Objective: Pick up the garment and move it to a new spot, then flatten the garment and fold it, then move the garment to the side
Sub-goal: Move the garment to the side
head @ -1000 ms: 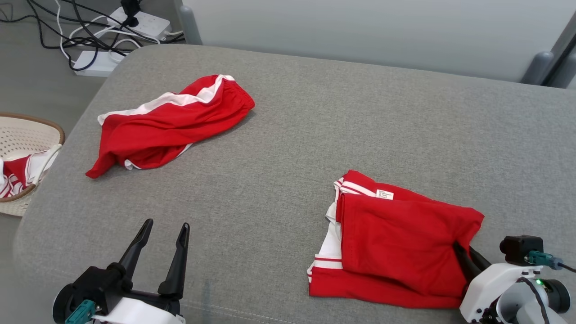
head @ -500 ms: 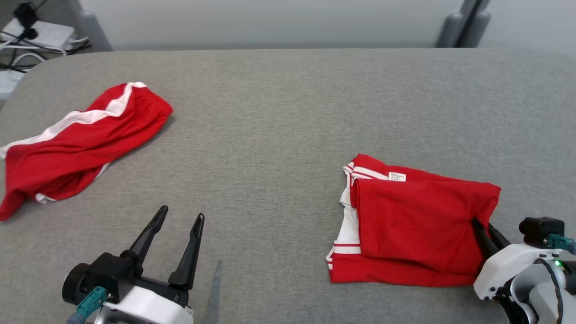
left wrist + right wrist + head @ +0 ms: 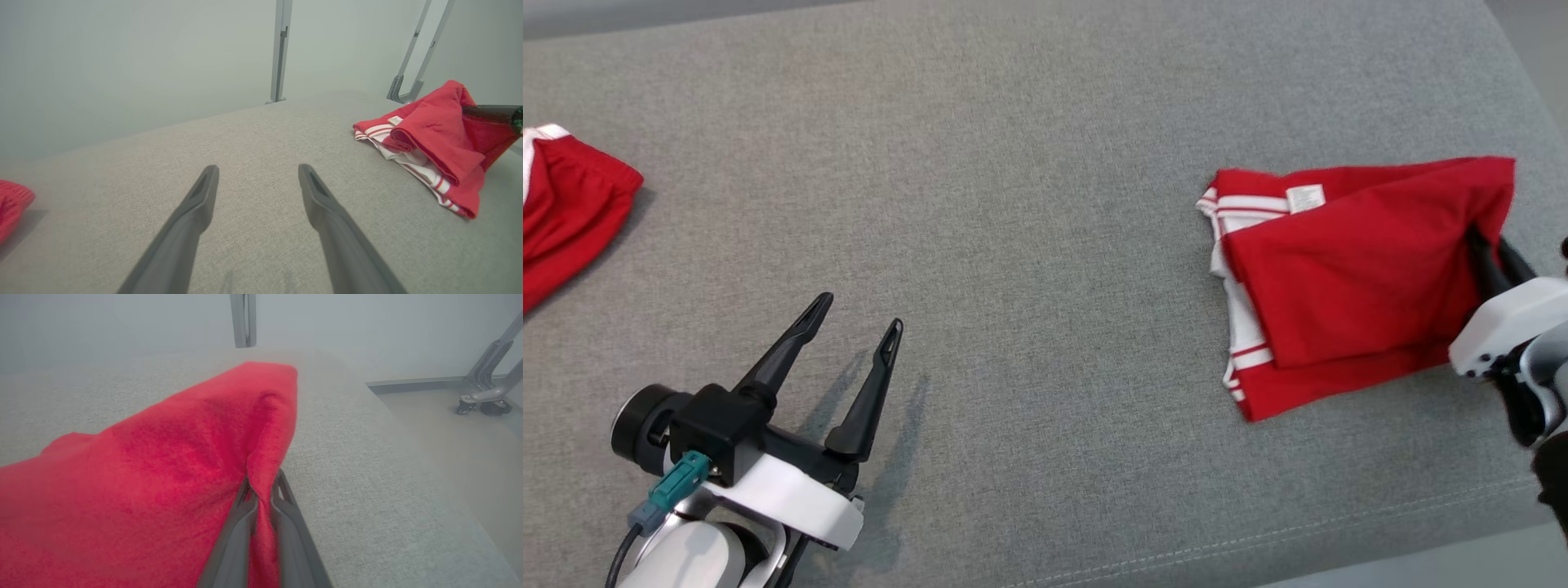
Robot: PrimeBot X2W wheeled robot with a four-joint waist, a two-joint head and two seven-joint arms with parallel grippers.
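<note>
Where the grey upholstered surface nears its right edge lies the folded red garment, with white striped trim and a small label showing. It sits flat except for its right corner, which is raised. Right gripper: fingers pinched together on that raised corner, cloth bunched between them. Left gripper: fingers spread apart, holding nothing, low over bare surface, well apart from the garment. Second red garment: lies at the far left.
</note>
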